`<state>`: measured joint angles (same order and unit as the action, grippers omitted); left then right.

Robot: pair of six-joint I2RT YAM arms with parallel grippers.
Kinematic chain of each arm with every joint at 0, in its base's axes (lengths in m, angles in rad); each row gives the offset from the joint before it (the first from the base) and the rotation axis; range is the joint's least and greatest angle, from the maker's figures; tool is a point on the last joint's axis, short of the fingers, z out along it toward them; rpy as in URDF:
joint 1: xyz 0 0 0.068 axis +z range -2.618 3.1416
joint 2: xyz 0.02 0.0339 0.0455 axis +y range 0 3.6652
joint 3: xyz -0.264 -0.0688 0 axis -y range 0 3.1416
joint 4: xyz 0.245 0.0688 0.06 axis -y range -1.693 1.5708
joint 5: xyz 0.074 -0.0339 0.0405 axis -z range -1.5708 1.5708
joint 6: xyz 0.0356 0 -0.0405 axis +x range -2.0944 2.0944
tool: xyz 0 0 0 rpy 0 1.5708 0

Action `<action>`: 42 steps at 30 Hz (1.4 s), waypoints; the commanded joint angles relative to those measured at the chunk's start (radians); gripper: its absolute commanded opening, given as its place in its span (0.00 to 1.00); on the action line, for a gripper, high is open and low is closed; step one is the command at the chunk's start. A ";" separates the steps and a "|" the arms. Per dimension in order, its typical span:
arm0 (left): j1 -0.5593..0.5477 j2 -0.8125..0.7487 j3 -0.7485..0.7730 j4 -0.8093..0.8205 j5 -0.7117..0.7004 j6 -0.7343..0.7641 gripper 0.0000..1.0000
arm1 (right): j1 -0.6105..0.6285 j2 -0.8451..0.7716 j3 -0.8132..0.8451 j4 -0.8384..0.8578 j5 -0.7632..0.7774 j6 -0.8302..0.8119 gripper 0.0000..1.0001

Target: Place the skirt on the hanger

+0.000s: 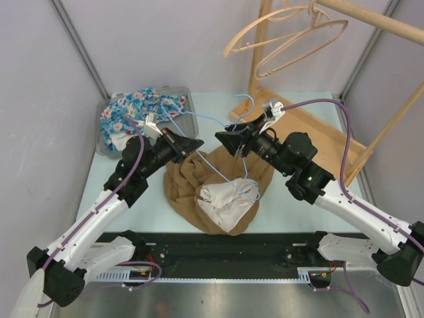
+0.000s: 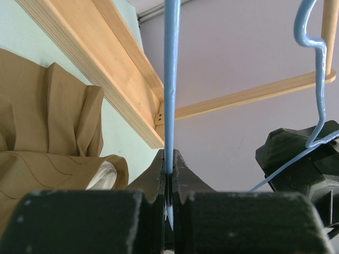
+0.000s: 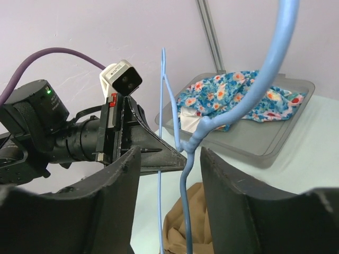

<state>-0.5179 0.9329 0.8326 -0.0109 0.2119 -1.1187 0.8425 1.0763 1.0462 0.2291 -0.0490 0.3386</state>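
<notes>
From above, my left pincer (image 1: 199, 143) and right pincer (image 1: 222, 140) meet at the blue wire hanger (image 1: 199, 116) over the brown skirt (image 1: 189, 189), which lies crumpled on the counter (image 1: 139, 205), not yet hung.

Left wrist view: my left pincer is clenched on the wire, a thin hold that I judge could let the hanger swivel.

Right wrist view: my right fingers (image 3: 106, 203) stand apart around the hanger's neck, released; closing off-centre could knock it aside. I find no readable writing or brand anywhere.
</notes>
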 commanded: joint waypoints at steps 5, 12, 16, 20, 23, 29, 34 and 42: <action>-0.007 0.009 0.014 0.031 0.020 -0.018 0.00 | -0.029 0.019 0.006 0.079 -0.008 0.002 0.29; -0.005 0.017 0.004 -0.055 0.044 0.016 0.00 | -0.063 0.007 0.006 0.062 0.004 0.010 0.00; -0.004 -0.017 -0.012 -0.110 0.055 0.054 0.55 | -0.086 -0.030 0.005 -0.037 0.017 -0.009 0.00; -0.002 -0.071 0.040 -0.205 0.110 0.245 0.79 | -0.098 -0.116 0.005 -0.223 0.034 -0.068 0.00; -0.007 -0.072 0.100 -0.317 0.173 0.393 0.76 | -0.097 -0.196 0.006 -0.397 0.046 -0.096 0.00; -0.111 -0.022 0.134 -0.463 0.133 0.470 0.63 | -0.080 -0.329 0.005 -0.681 0.047 -0.052 0.00; -0.280 0.035 0.108 -0.451 0.031 0.392 0.57 | -0.053 -0.398 0.005 -0.830 0.138 -0.012 0.00; -0.471 0.139 0.206 -0.747 -0.354 0.232 0.55 | -0.045 -0.475 0.005 -0.947 0.173 0.037 0.00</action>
<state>-0.9215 1.0607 0.9581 -0.5980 0.1001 -0.7753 0.7910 0.6331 1.0416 -0.6437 0.0807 0.3378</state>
